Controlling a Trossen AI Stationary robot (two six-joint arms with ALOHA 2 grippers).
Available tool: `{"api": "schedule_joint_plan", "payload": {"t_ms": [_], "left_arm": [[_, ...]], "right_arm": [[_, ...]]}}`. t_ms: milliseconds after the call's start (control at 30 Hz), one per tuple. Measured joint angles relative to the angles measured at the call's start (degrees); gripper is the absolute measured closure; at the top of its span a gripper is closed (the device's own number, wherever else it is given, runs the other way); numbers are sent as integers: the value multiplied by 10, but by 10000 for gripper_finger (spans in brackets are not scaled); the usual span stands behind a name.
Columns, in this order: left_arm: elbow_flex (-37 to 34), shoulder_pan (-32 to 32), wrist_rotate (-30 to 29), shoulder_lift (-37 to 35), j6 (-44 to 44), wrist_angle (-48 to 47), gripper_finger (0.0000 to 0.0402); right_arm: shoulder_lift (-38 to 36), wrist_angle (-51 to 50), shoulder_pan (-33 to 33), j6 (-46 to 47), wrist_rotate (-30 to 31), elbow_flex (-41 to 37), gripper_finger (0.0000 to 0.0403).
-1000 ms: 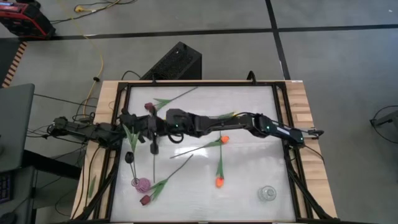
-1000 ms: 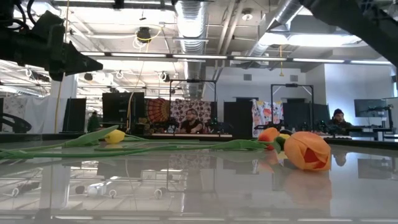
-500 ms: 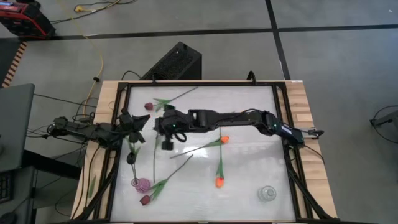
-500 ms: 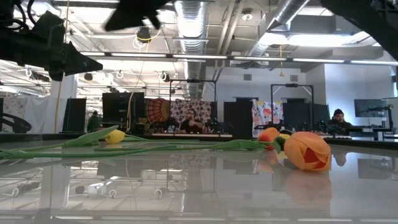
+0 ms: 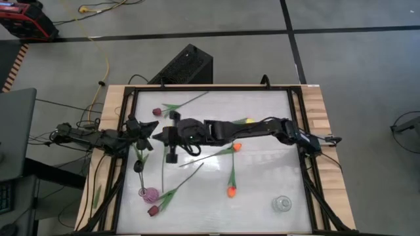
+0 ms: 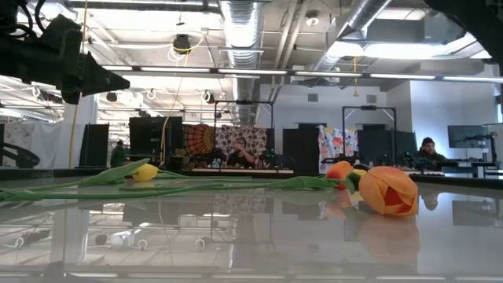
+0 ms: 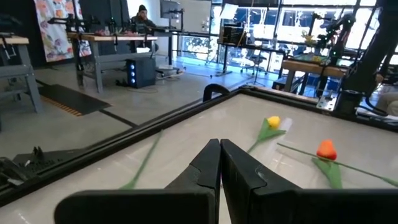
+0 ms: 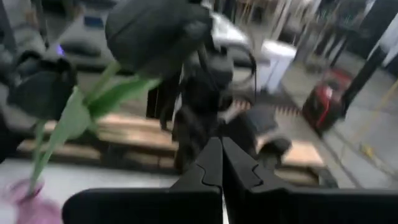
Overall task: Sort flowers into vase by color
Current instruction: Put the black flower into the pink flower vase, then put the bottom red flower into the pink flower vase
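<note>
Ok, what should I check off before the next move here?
Right hand open for a pick: not ok, shut and empty.
Left hand out of the way: cannot tell, the two hands sit close together.
Orange flower lying free, untouched: ok.
Purple vase in place, left arm's side: ok.
Clear vase in place, right arm's side: ok.

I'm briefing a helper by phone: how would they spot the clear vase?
Start at the white table seen from above and go to its near right corner. The clear vase stands there alone and empty; the pink vase at the near left already holds stems.
</note>
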Motion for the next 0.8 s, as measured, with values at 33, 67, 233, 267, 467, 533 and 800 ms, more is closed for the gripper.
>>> {"api": "schedule_joint_plan", "payload": {"t_ms": [33,67,233,267,467,533,800], "left_arm": [[0,0,1,0,-3,0,401],[0,0,1,0,-8,0,401],[0,0,1,0,-13,0,401],[0,0,1,0,-10,0,401],[0,0,7,0,-7,0,401],[0,0,17,0,-12,1,401],[0,0,36,0,-14,2,401]], "right_arm": [[10,33,0,-5,0,-1,382],[16,40,0,-6,-3,-3,382],[12,87,12,-11,-159,-1,381],[10,96,19,-20,-179,0,381],[5,15,30,-32,-108,-1,382],[5,-23,21,-16,-61,-2,382],[4,-107,13,11,23,-1,381]]}}
